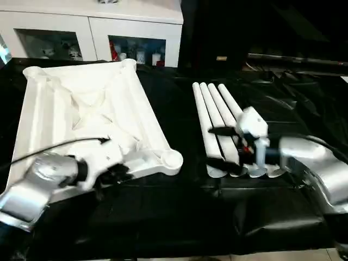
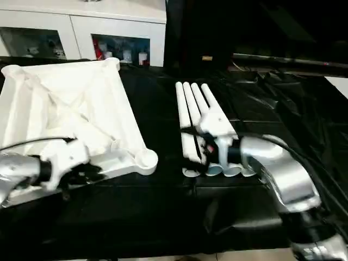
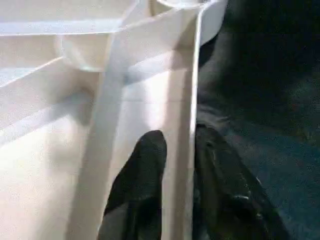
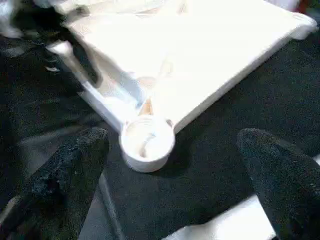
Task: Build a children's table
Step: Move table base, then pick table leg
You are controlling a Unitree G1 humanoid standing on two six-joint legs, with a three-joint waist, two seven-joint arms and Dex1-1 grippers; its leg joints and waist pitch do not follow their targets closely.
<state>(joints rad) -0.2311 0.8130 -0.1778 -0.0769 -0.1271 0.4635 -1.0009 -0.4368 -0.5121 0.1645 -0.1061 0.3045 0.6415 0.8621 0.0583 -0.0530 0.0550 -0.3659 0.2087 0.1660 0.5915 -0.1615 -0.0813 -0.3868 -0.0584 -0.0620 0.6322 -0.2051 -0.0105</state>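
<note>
left tool [image 3: 177, 165] straddles the white table panel's [image 1: 81, 103] near rim, fingers slightly apart; right tool [image 4: 175, 170] gapes wide open, empty, over four tube legs [image 1: 217, 117]

Large work table draped in black cloth [image 1: 163, 217]; behind it, white cabinet [image 1: 98, 27] with glass-fronted compartments holding small unclear items.

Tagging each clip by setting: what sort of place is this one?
Probably an indoor demo or lab room, not a workshop: a work table draped in black cloth, a white cabinet with glass doors behind it, and table parts laid out ready.
</note>
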